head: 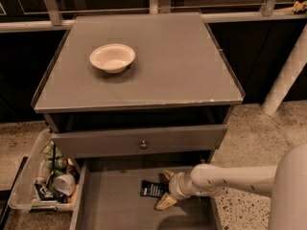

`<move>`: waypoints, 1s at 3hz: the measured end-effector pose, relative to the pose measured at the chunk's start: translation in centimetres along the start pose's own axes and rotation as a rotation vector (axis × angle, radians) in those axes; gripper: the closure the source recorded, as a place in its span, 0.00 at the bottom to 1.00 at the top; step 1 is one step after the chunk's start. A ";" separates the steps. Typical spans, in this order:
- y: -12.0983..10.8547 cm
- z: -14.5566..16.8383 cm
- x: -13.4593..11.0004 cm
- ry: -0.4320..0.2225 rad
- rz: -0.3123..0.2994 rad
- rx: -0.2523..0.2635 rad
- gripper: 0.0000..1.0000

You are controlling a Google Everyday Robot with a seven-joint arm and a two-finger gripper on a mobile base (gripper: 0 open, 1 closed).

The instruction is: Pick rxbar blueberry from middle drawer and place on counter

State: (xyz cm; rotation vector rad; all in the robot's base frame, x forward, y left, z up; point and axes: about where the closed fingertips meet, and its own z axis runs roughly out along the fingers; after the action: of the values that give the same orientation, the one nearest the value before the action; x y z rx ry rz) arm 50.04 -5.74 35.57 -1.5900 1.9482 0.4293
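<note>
**A:** What's the bench (192,71) made of?

**B:** It's smooth, matt grey, with the paint worn pale along the rim. The bowl (112,57) at its 10 o'clock is dull off-white, paper or plastic, I can't tell which. The drawer knob (143,144) looks like brassy metal.

**A:** And at 6 o'clock?

**B:** The gripper (162,189) is in the middle drawer (110,205), which has a matt grey floor. Its tan fingers (165,203) are spread either side of the rxbar blueberry (152,189), a dark wrapper with a faint sheen. The arm (230,178) is smooth white plastic. At 8 o'clock there's a clear plastic bin (24,186), and the floor (254,143) is speckled stone.
</note>
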 end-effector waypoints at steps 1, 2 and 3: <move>0.0 0.0 0.0 0.000 0.000 0.000 0.41; 0.0 0.0 0.0 0.000 0.000 0.000 0.64; 0.0 0.0 0.0 0.000 0.000 0.000 0.87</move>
State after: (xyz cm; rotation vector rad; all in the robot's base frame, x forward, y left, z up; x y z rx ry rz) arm 50.03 -5.74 35.57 -1.5901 1.9482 0.4295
